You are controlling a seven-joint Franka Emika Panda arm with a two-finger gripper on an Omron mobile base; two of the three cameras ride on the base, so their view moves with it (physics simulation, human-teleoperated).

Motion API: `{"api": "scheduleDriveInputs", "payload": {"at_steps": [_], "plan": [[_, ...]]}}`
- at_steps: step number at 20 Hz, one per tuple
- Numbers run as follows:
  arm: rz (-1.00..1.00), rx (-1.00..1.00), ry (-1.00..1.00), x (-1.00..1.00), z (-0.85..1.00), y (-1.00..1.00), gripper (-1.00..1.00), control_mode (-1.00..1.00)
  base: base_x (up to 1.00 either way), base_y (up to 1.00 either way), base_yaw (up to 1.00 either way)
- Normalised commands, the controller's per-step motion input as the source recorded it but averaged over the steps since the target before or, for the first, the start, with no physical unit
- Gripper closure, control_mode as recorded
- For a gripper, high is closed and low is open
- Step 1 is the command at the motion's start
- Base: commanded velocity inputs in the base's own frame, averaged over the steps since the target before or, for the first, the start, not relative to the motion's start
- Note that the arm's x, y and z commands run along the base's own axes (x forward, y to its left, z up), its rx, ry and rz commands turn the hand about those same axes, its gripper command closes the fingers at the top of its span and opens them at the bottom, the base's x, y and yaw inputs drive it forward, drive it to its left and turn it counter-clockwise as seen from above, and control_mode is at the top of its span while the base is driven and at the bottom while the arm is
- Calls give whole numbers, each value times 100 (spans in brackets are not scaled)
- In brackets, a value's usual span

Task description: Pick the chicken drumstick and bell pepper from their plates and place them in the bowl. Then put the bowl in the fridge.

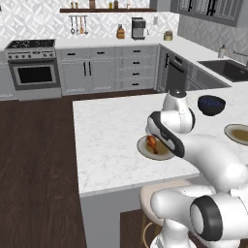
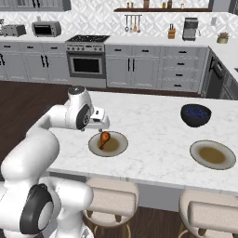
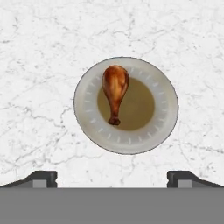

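Since my gripper (image 3: 112, 178) hangs wide open above the marble surface (image 2: 153, 135), holding nothing, the main risk is a bad descent: the chicken drumstick (image 3: 115, 92) lies off-centre on its plate (image 3: 166, 113), fat end away from me, thin bone end toward me. If I close on the bone end it'll likely pivot or slip out; going too low could knock the plate. The second plate (image 2: 213, 155) looks bare, and I can't make out any bell pepper. My own arm covers part of the drumstick plate in the left base view. A dark blue bowl (image 2: 195, 115) sits beyond.
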Motion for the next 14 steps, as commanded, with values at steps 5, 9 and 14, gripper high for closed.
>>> {"api": "scheduleDriveInputs", "payload": {"at_steps": [5,9,14], "plan": [[0,2,0,71,-78,0,-100,-100,0,0,0],[0,0,3,47,-94,0,-100,-100,0,0,0],[0,2,1,20,-62,-10,-100,-100,0,0,0]]}}
